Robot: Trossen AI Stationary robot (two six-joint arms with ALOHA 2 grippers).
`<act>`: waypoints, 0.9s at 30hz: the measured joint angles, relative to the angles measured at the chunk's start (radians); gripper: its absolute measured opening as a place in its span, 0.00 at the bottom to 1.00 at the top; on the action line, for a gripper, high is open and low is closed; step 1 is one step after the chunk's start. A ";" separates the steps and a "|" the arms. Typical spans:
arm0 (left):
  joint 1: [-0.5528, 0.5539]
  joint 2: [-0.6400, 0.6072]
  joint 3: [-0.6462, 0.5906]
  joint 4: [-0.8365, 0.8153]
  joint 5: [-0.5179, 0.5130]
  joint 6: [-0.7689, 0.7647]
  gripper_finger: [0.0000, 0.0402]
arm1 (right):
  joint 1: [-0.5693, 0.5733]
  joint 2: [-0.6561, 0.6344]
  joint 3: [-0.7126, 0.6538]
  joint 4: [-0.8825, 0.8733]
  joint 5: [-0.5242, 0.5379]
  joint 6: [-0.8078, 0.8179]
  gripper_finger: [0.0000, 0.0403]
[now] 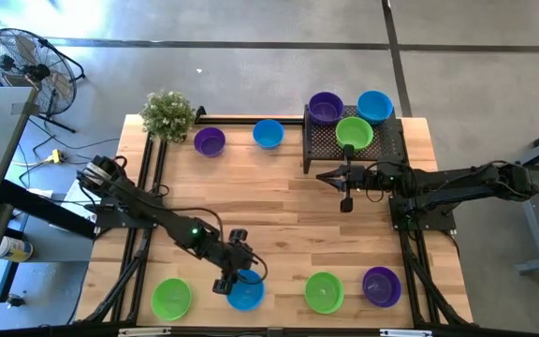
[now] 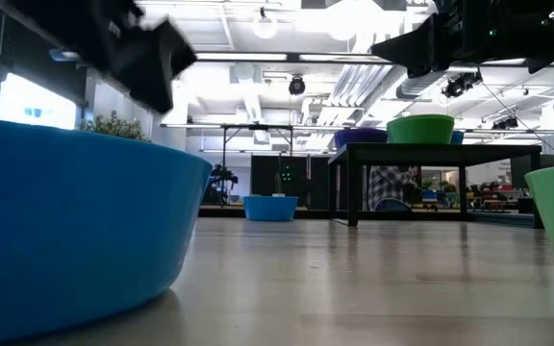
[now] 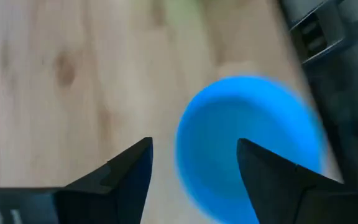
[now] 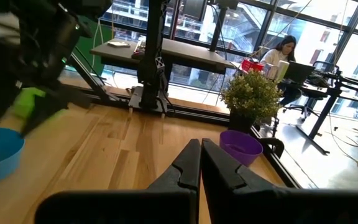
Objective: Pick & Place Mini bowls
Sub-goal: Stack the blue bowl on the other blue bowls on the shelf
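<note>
Blue mini bowl (image 1: 246,294) sitting at lower centre; left gripper (image 1: 235,278) hovering over it, fingers spread, holding nothing. Right gripper (image 1: 346,185) at centre right, fingers pressed together, waiting beside black tray (image 1: 318,150).

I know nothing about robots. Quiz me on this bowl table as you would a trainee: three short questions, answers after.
1. True or false: the left gripper is open above a blue bowl.
2. How many bowls sit on the black mesh tray?
3. Which bowl stands nearest the potted plant: A purple, B green, C blue?

Key:
1. True; its fingers are spread at the bowl's rim.
2. Three: purple, blue, green.
3. A, the purple one.
</note>
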 joint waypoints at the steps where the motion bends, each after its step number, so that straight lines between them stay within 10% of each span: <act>1: 0.000 0.001 -0.002 -0.021 -0.011 -0.005 0.57 | 0.000 0.000 0.000 0.000 0.000 0.000 0.00; 19: 0.000 0.131 0.000 -0.035 0.047 -0.111 0.56 | 0.000 0.000 0.000 -0.001 0.000 0.000 0.00; 27: 0.000 0.146 0.000 -0.038 0.066 -0.122 0.32 | 0.000 0.000 0.000 -0.001 0.000 0.000 0.00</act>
